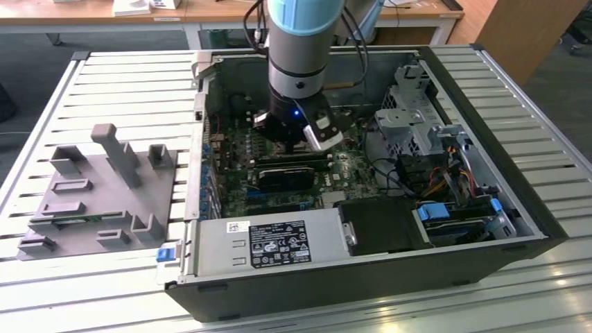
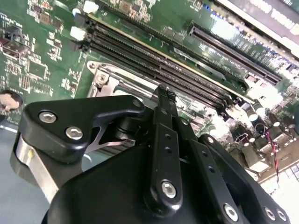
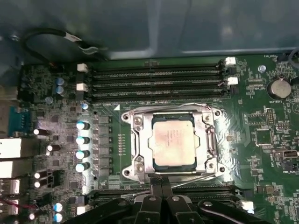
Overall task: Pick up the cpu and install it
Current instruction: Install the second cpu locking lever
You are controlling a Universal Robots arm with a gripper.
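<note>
— Silvery and square, the flat metal-topped cpu (image 3: 173, 142) lies inside the metal socket frame (image 3: 135, 144) on the green motherboard (image 3: 261, 135); that is plain in the first wrist view.

— And the black tool (image 3: 162, 183)?

— Its fingers (image 3: 156, 186) are pressed together, pinching nothing. In the first wrist view their tips sit just beside the edge of the socket frame, apart from the cpu.

— What else lies close by?

— Four long black memory slots (image 3: 154, 79) run along the far side of the socket from the tool.

— Where is the arm?

— In the exterior view the grey and pale blue arm (image 1: 301, 48) reaches down into the open black computer case (image 1: 370, 277), which lies on the slatted metal table (image 1: 120, 90). A grey plastic fixture with upright posts (image 1: 102, 187) sits on the table towards the exterior view's left, close beside the case.
</note>
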